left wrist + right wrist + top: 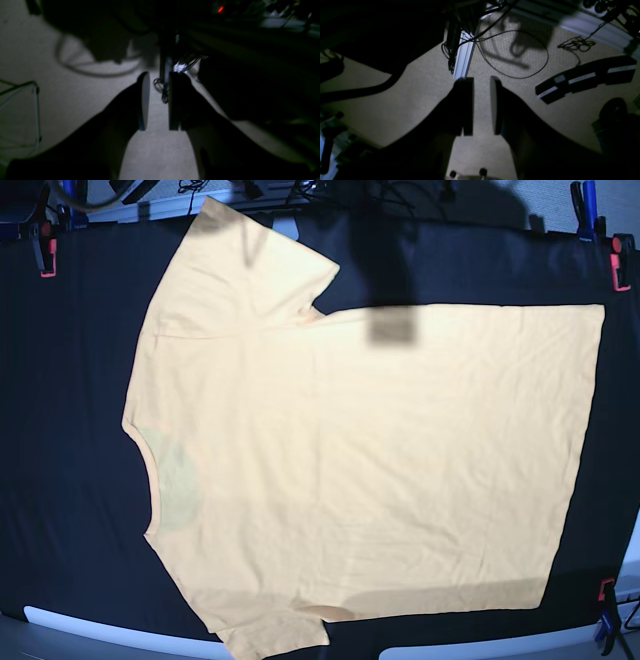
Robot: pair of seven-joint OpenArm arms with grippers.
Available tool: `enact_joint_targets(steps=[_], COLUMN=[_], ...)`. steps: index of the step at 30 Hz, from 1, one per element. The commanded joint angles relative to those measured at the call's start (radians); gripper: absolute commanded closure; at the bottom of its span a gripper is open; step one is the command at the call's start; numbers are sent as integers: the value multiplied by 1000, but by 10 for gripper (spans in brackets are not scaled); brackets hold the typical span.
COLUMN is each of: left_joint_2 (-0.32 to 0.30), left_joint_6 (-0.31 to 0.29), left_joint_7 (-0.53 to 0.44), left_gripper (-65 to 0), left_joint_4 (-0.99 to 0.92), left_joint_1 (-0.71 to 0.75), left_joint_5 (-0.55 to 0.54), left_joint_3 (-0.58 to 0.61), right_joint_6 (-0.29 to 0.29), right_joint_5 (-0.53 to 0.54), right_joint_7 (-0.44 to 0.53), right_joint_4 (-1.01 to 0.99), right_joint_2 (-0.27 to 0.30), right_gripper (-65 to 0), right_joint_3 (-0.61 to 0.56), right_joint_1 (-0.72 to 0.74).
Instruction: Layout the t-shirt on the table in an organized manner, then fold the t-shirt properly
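The t-shirt [360, 460] lies flat and spread on the black-draped bench [60, 480], filling most of the base view. Its neck opening sits at the left middle of the frame, the hem runs down the right side, one sleeve reaches to the upper left and the other to the lower left. So its long axis runs left to right across the picture, and the layout step looks done; folding is what remains.

Neither arm shows in the base view, apart from a dark shadow falling on the shirt's upper edge near the top centre. Both wrist views look down at carpeted floor with loose cables, not at the bench, so the hands appear to hang off the bench and well apart from the cloth. The left hand [158, 102] stands with a narrow gap between its pads and nothing in it. The right hand [482, 106] is the same: narrowly parted, empty.

From these views I cannot tell which arm is nearer to the shirt, nor which way the shirt lies from either hand. By the rig's layout the left arm belongs to the neck and sleeve side, the right arm to the hem side.

The lower sleeve is cut off by the bottom edge of the frame. Both wrist views are dark and soft, hiding detail beyond the pads.
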Motion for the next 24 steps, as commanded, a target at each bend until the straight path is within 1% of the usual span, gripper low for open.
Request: enact_joint_targets(steps=[1, 2, 5, 7, 9, 11, 14, 17, 19, 21, 24], left_joint_2=[-1, -1, -1, -8, -22, -46, -88, -135, -169, -200, -236], left_joint_6=[-4, -4, -5, -8, -29, -50, -53, -53, -53, -53, -53], left_joint_7=[6, 16, 26, 30, 30, 31, 63, 100, 106, 113, 140], left_gripper=[-121, -121, -121, -121, -121, -121, -121, -121, -121, -121, -121], left_joint_4=[33, 68, 193, 285, 372, 449, 552, 644, 705, 768, 869], left_joint_1=[31, 53, 131, 187, 240, 285, 346, 401, 442, 483, 540], left_joint_5=[-2, -2, -11, -47, -72, -73, -73, -80, -109, -127, -137], left_joint_3=[1, 1, 1, 1, 2, 2, 2, 2, 2, 2, 2], right_joint_6=[5, 6, 6, 7, 6, 7, 8, 8, 8, 9, 11], right_joint_5=[9, 13, 79, 114, 131, 140, 151, 253, 314, 347, 348], right_joint_7=[1, 1, -7, -12, -17, -35, -66, -109, -154, -190, -192], right_joint_4=[26, 51, 142, 217, 295, 376, 499, 632, 728, 828, 974], right_joint_2=[10, 18, 41, 60, 79, 98, 128, 173, 208, 242, 286], right_gripper=[-113, -113, -112, -112, -112, -112, -112, -112, -113, -112, -112], right_joint_3=[0, 0, 0, 0, 0, 0, 0, 0, 1, 1, 5], right_joint_1=[-26, -47, -117, -166, -214, -259, -327, -400, -454, -514, -611])
